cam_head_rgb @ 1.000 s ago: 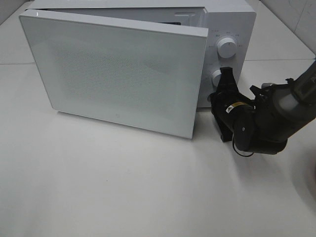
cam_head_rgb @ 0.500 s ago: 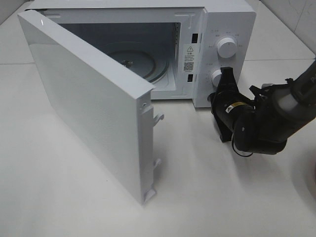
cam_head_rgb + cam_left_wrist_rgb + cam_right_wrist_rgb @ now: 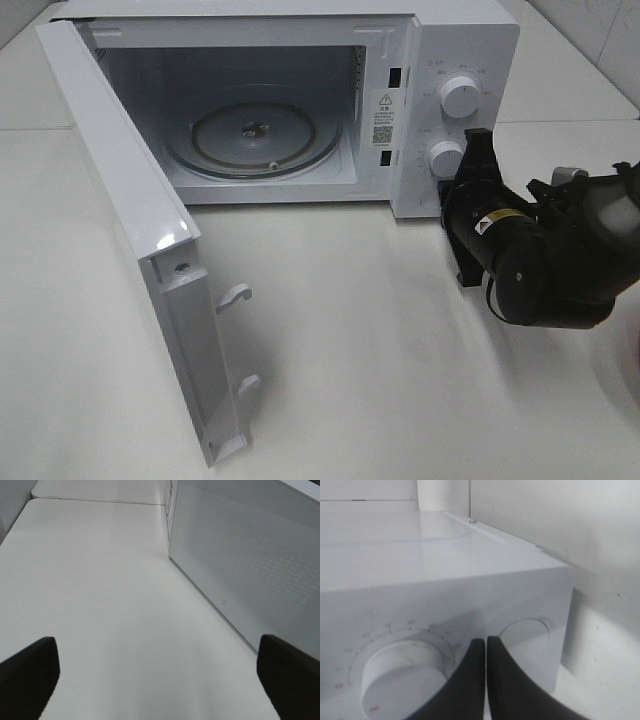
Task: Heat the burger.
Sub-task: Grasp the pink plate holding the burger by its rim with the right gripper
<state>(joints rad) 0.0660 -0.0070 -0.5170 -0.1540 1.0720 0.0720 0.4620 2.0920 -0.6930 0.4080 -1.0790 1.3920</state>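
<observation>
table (image 3: pixel 400 380): white; it bears the microwave at the far side, and the right arm reaches over it from the right.
microwave (image 3: pixel 470 40): white, with its control panel on the right.
door (image 3: pixel 120 200): swung fully open to the left, with its edge towards the near side and two latch hooks (image 3: pixel 232 296) showing.
cavity (image 3: pixel 250 80): holds only the glass turntable (image 3: pixel 200 140), which lies flat with nothing on it.
burger: not in any of the three views.
right gripper (image 3: pixel 486 642): jaws pressed together, tips at the control panel just right of the lower knob (image 3: pixel 444 157) and below the upper knob (image 3: pixel 459 97); I cannot tell whether they touch.
left gripper (image 3: pixel 159 680): jaws spread wide and holding nothing, high over the table beside the door's outer face.
</observation>
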